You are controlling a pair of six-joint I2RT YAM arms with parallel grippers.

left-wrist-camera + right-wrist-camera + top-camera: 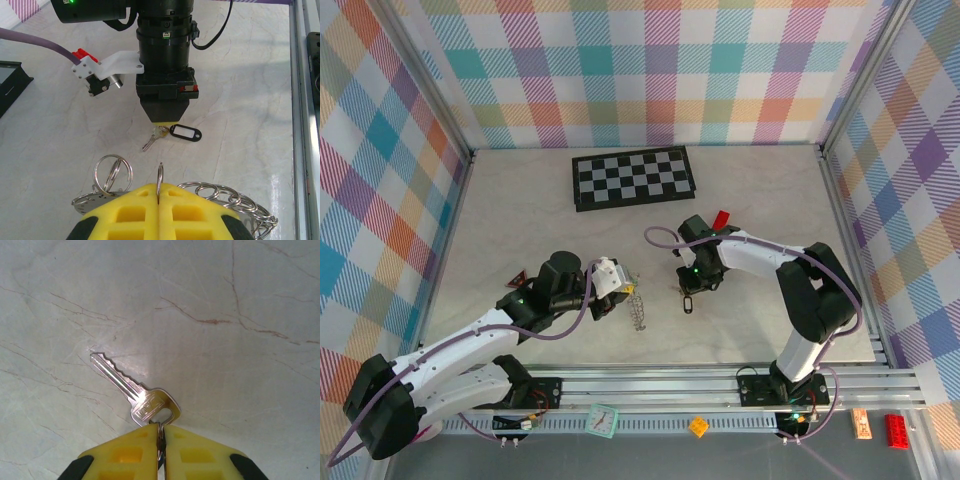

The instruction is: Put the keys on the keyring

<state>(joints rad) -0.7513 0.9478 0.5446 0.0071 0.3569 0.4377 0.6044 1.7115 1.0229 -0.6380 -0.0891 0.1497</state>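
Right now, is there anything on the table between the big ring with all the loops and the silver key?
No. In the left wrist view, the stretch of table between the keyring and the silver key is bare marble.

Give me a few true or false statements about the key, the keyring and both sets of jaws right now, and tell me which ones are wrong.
1. The left jaws are shut on a wire loop of the keyring. True.
2. The silver key is already threaded on the keyring. False: it lies on the table, apart from the keyring.
3. The right jaws pinch the small ring at the silver key's head. True.
4. The chequered board lies between the arms' bases. False: it lies at the far side of the table.
5. A black tag lies beside the silver key. True.
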